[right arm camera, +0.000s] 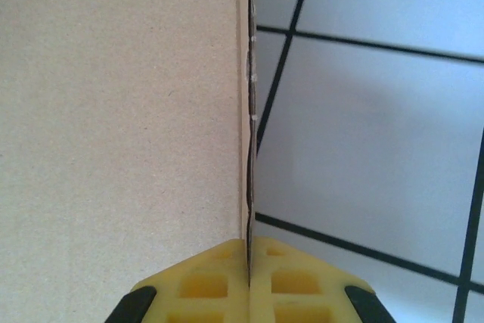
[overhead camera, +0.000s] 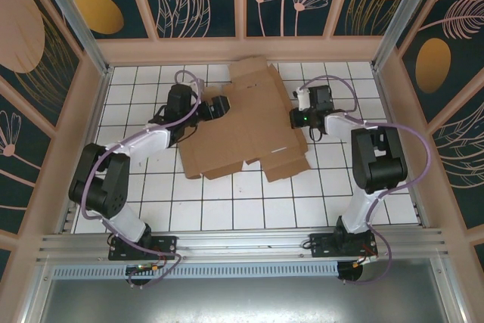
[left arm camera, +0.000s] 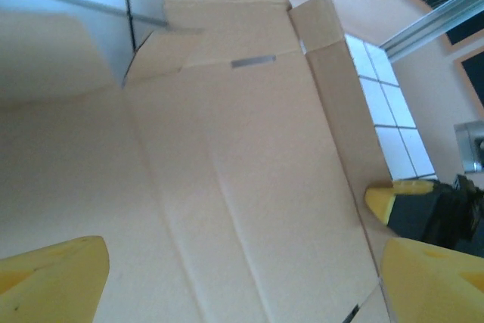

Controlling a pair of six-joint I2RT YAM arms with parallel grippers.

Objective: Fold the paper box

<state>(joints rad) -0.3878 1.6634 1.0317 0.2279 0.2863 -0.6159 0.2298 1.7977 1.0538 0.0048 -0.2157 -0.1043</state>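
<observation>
The paper box lies as a mostly flat brown cardboard sheet with flaps and slots on the white tiled floor. My right gripper is at the sheet's right edge. In the right wrist view its yellow fingertips are shut on the thin edge of the cardboard. My left gripper sits at the sheet's upper left, open. In the left wrist view its yellow fingers stand wide apart, with the creased cardboard spread beyond them. A yellow tip of the right gripper shows at the far edge.
Tiled floor surrounds the sheet inside a walled enclosure. The back wall runs close to the sheet's top flap. Bare tiles lie right of the gripped edge. Both arm bases are bolted to the near rail.
</observation>
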